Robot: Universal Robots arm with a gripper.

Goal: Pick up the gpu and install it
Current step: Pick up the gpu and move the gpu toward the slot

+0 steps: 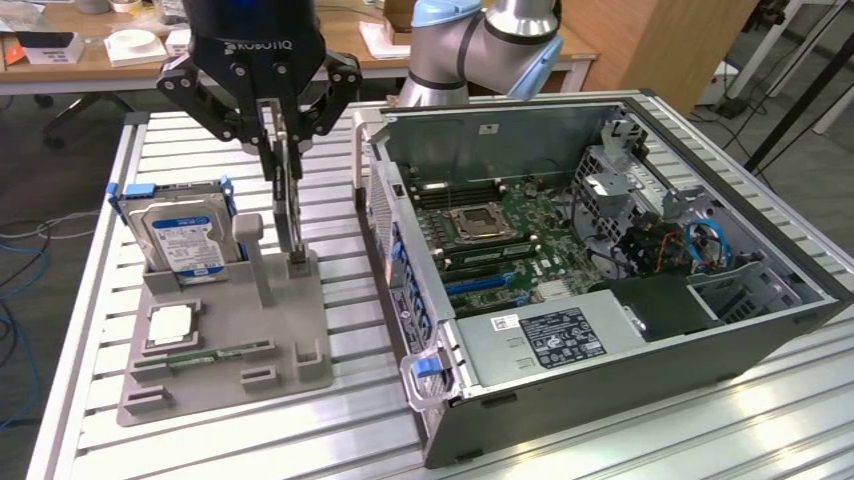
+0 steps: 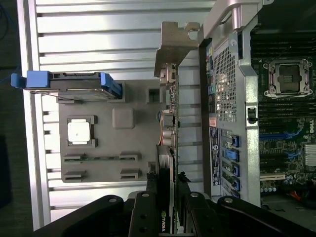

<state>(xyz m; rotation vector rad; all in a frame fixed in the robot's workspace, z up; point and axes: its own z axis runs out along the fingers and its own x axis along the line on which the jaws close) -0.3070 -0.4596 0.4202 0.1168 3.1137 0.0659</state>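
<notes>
The gpu (image 1: 290, 220) is a thin dark card standing on edge over the grey holder tray (image 1: 267, 335), and its lower end reaches the tray's upright slot post. My gripper (image 1: 284, 165) comes down from above and is shut on the card's upper part. In the wrist view I see the gpu (image 2: 168, 123) edge-on, its silvery bracket (image 2: 173, 47) at the far end, pinched between the black fingers (image 2: 149, 197) of the gripper (image 2: 167, 186). I cannot tell whether the card still sits in the slot.
The open computer case (image 1: 747, 330) lies at the exterior view's right, motherboard (image 1: 481, 230) and blue slots (image 1: 487, 285) exposed. On the tray are a hard drive (image 1: 187, 235) in a blue frame, a CPU (image 1: 171, 325) and a RAM stick (image 1: 214, 355). Slatted aluminium table (image 1: 80, 300) all around.
</notes>
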